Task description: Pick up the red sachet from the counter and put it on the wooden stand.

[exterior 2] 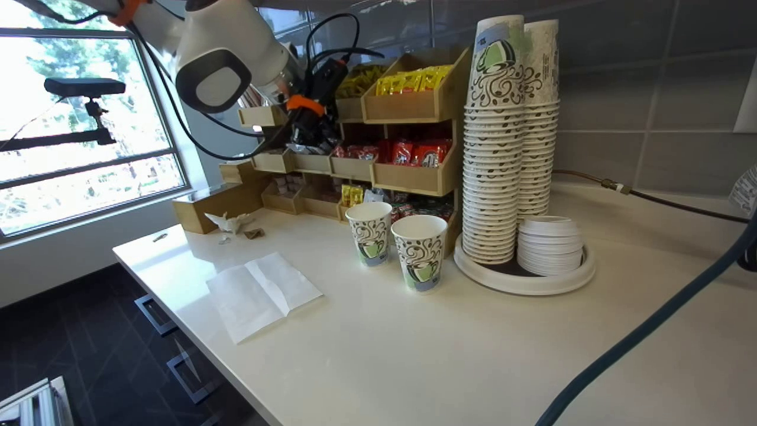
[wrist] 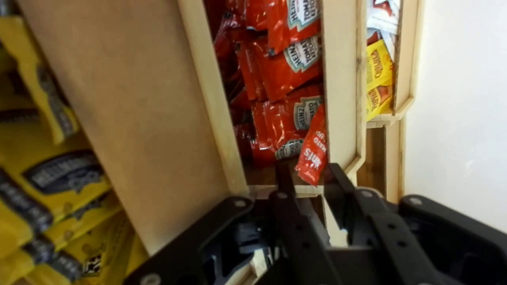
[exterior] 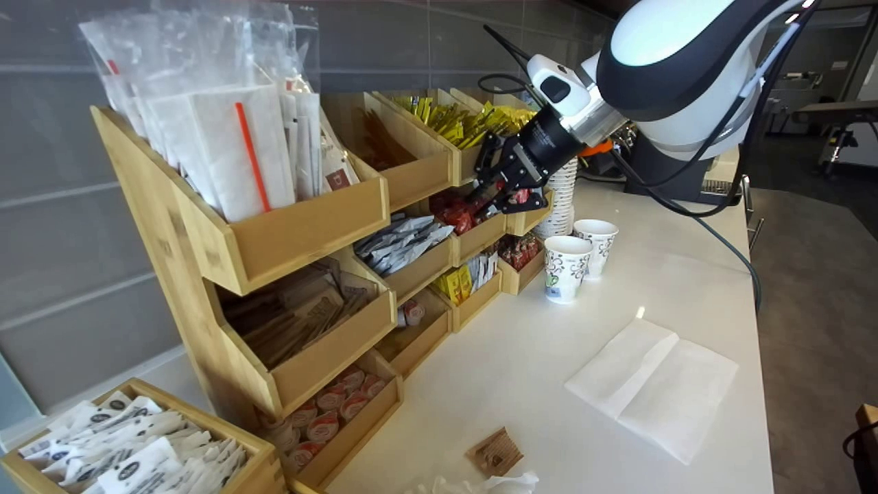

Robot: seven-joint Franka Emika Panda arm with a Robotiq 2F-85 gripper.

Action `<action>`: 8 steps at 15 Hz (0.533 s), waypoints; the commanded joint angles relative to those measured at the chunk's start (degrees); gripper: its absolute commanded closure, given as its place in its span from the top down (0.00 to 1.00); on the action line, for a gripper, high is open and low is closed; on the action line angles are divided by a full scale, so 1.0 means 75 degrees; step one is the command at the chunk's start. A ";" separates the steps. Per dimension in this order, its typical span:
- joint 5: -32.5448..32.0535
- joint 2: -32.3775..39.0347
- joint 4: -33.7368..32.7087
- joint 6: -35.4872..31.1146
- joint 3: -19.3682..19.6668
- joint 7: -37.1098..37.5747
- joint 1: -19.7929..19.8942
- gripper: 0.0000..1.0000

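The wooden stand [exterior: 329, 363] with its slanted bins shows in both exterior views [exterior 2: 408, 176], and part of it in the wrist view [wrist: 342, 79]. My gripper [exterior: 478, 204] is at its middle-row bin of red packets. In the wrist view the gripper [wrist: 310, 168] is open. A single red sachet [wrist: 315, 142] with white letters lies slanted over other red packets against the bin's front wall. Its near end is between the fingertips, with gaps showing beside it. I cannot pick it out in the exterior views. The counter [exterior: 521, 370] shows no loose red packet.
Two paper cups [exterior: 567, 267] stand on the counter beside the stand. A white sheet [exterior: 658, 384] and a small brown packet [exterior: 495, 453] lie on the counter. Tall cup stacks [exterior 2: 494, 177] stand by the stand's end. Yellow packets [wrist: 67, 186] fill the bin above.
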State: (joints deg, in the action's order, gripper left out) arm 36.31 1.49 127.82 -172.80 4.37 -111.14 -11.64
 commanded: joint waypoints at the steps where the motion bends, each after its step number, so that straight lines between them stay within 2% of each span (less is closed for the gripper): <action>1: -0.0069 0.0045 -0.0119 0.0097 0.0069 0.0019 0.0062 0.60; 3: -0.0415 -0.0049 0.0022 0.0234 0.0151 0.0286 0.0084 0.72; 6: -0.1022 -0.0192 0.0202 0.0447 0.0310 0.0853 0.0112 0.95; 8: -0.1424 -0.0287 0.0245 0.0710 0.0424 0.1276 0.0121 1.00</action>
State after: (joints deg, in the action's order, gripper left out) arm 30.32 1.59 129.07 -169.73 6.34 -106.15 -11.31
